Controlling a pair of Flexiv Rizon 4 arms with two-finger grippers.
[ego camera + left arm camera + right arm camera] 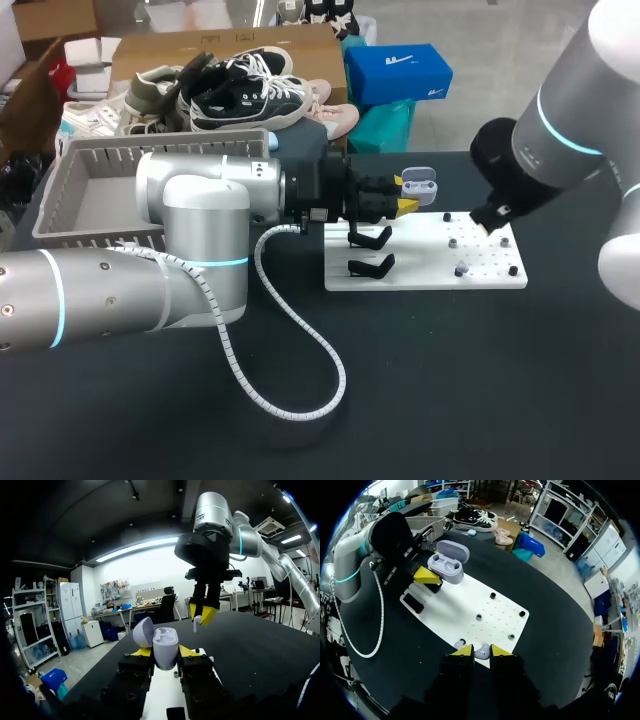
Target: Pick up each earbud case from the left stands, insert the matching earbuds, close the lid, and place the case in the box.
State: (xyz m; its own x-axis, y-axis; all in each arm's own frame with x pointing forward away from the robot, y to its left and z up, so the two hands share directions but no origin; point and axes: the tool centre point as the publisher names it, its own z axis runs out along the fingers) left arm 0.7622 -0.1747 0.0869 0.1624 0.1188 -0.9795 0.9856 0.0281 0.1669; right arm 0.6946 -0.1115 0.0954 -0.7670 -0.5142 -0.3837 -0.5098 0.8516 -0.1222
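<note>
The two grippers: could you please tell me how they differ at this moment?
The left gripper lies level and is shut on the open lilac case; the right gripper points down over the white board and is shut on a small earbud. Both have yellow tips.

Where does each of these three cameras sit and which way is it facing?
Head view: above and behind, looking down on the table; left arm and right arm show.
Left wrist view: on that wrist, facing the right gripper; left gripper holds the open earbud case.
Right wrist view: on that wrist, looking down at the white board; right gripper shows.
All three share the earbud case.
</note>
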